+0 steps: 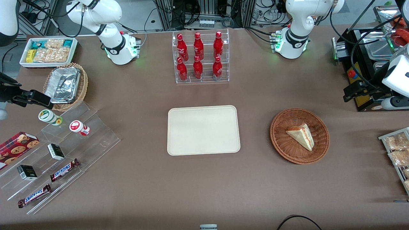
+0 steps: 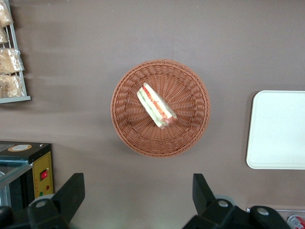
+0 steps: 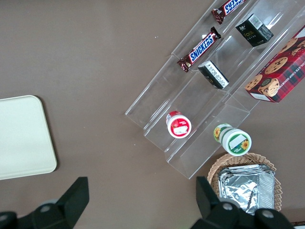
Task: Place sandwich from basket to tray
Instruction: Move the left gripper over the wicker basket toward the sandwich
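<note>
We see the sandwich [image 1: 301, 135] lying in the basket [image 1: 281, 140], a bit off centre, filling edge facing the working arm's end of the table; the wrist view shows red and green layers on the wedge [image 2: 156, 105] and the wicker rim [image 2: 125, 125] all around it. In the front view the basket sits right of centre, and the tray [image 1: 203, 130] is at frame centre with bare cloth between the two, so they're apart, not touching. The tray has nothing on it. The gripper [image 2: 138, 194] hangs above the table with jaws spread wide and nothing between them, well apart from the sandwich; in the front view its dark body [image 1: 353, 91] shows at the right edge, farther from the camera than the basket. Outward from there: a clear rack of red bottles [image 1: 199, 57] at upper centre, a tan wicker basket of foil containers [image 1: 65, 84] at upper left, a white box of snack packets [image 1: 48, 51] above it, and a stepped clear display [image 1: 80, 140] at lower left holding Snickers bars [image 1: 64, 169] and small jars [image 1: 49, 116].
</note>
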